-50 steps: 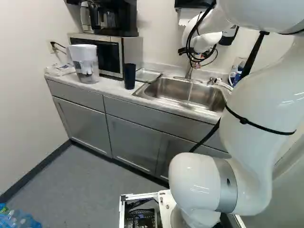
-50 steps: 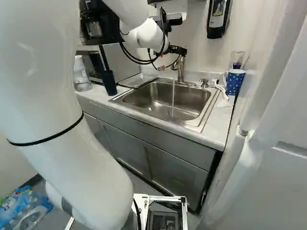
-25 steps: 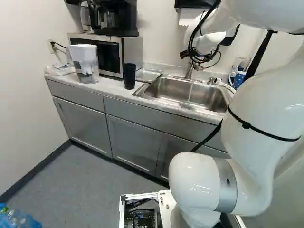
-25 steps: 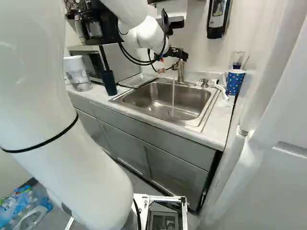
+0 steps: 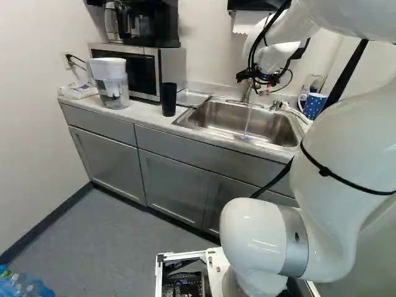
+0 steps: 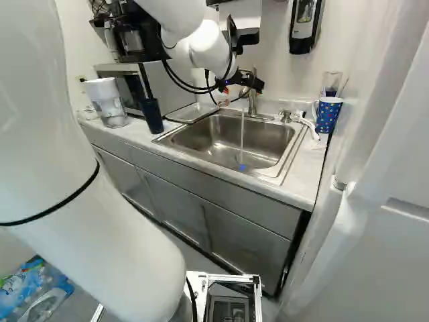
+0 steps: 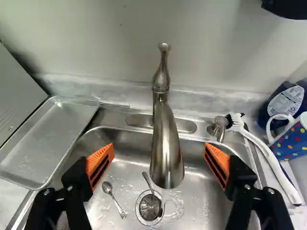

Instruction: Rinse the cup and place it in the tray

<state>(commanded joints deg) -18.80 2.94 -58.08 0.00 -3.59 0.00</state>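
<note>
Tumbler [image 5: 169, 99], dark, stands upright on the tabletop [image 5: 148, 112], near its front edge and just beside the sink's near left corner. Dotted mug [image 6: 328, 115] stands upright beyond the opposite side of the sink [image 6: 291, 153]; which of the two is the cup to be rinsed cannot be confirmed. Metal tray [image 7: 45, 139] lies between microwave [image 5: 168, 68] and sink basin. Gripper [image 6: 239, 90] is over the sink, at the faucet [image 7: 165, 139]. Jaws are wide apart, the spout visible between them; contact with it, in fairness, cannot be judged. Water runs toward the drain [image 7: 150, 207]. Spoon [image 7: 114, 200] lies beside the drain. White brush [image 7: 268, 158] lies near the mug.
</note>
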